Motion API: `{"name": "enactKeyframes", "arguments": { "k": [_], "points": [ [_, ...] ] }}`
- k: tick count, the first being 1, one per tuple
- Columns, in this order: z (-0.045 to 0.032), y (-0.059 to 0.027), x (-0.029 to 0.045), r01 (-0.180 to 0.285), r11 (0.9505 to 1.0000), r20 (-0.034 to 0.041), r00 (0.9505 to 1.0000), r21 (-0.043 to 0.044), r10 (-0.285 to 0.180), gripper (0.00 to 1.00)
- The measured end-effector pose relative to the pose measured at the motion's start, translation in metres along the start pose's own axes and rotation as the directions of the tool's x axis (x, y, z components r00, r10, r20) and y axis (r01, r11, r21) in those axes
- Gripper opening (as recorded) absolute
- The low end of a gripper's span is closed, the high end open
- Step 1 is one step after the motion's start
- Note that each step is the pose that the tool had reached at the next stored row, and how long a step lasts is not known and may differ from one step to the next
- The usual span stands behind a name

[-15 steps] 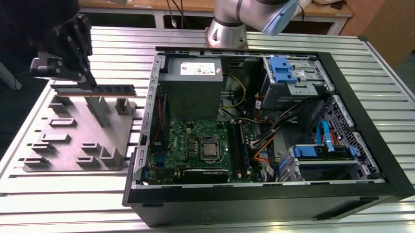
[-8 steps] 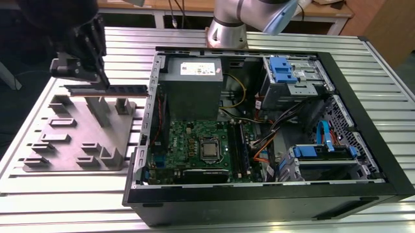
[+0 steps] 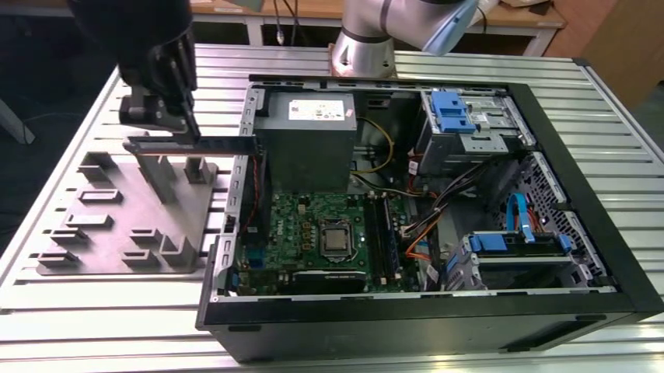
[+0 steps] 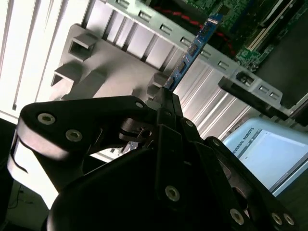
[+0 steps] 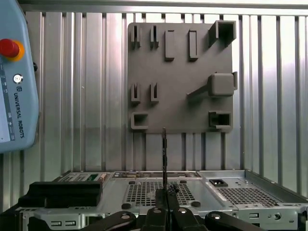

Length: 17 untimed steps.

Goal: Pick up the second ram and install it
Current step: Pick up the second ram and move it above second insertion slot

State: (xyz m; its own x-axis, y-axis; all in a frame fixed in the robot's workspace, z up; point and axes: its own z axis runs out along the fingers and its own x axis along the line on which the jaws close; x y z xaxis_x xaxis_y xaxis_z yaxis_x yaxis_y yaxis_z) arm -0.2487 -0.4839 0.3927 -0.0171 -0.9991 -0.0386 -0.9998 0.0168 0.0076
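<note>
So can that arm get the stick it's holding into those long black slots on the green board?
Probably yes. The gripper is shut on the second ram near the open case, and the memory slots lie uncovered from above. Loose cables run close beside them, which might crowd it.

Maker's lettering (image 5: 18, 115) on grey pendant (image 5: 17, 57), unreadable white label (image 3: 316, 109) on power-supply box (image 3: 311, 151)

Exterior view: even overhead light. The table (image 3: 93, 334) slats are bright, the computer case (image 3: 415, 326) interior is dim, and soft shadows lie beside the grey plate (image 3: 114, 233) posts.

Second wrist view: table slats blown out to white glare. The gripper (image 4: 167, 94) body is nearly black, the second ram (image 4: 192, 48) lit blue.

First wrist view: flat, even light, faint shadows.
</note>
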Motion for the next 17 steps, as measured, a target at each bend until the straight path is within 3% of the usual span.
{"name": "enactKeyframes", "arguments": {
  "k": [10,17],
  "points": [
    [0.0008,-0.0335,-0.0005,-0.001,1.0000,0.0000,1.0000,0.0000,0.001,0.08],
    [0.0019,-0.0524,-0.0008,-0.004,1.0000,0.0000,1.0000,0.0002,0.004,0.08]
  ]
}}
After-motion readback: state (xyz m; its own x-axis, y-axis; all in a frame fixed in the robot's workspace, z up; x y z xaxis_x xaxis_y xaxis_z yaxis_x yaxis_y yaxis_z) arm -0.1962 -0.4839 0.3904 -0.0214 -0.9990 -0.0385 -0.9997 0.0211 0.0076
